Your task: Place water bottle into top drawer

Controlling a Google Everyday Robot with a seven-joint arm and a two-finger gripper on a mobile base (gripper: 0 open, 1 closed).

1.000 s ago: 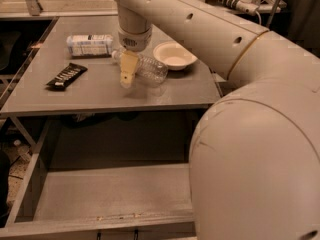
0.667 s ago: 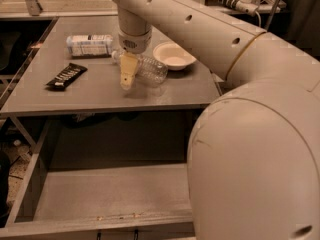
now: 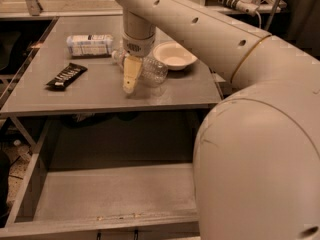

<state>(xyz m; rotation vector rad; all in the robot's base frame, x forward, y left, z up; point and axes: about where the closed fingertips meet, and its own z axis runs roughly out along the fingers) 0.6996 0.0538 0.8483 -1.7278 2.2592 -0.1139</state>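
The water bottle (image 3: 151,72) is clear ribbed plastic and lies on its side on the grey table top (image 3: 95,96), just left of a white bowl. My gripper (image 3: 131,82) reaches down from the arm onto the bottle's neck end, its tip at the table surface. The bottle's cap end shows just left of the gripper's finger. The top drawer (image 3: 115,191) is pulled open below the table's front edge, wide and shallow, with a flat grey bottom and nothing in it.
A bottle with a wide white-and-blue label (image 3: 90,45) lies at the table's back left. A dark snack bar (image 3: 66,76) lies at the left. A white bowl (image 3: 173,55) sits right of the gripper. My large arm body (image 3: 260,149) fills the right side.
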